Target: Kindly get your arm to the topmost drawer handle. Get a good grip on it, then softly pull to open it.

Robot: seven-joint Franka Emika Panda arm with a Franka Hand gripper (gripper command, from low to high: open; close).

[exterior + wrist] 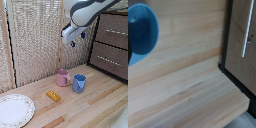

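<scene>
Nearest the exterior camera: plate (15, 110) on wooden table (100, 107). Higher up, arm (87, 11), gripper (73, 43) hanging apart from drawer (113, 31) toward the exterior view's left; topmost drawer handle (116, 32) untouched. Jaws open.

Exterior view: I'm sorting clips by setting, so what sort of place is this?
Probably a home-style kitchen or dining mock-up: a wooden table with a pink mug, a blue mug and a plate, beside a dark cabinet with drawers.
</scene>
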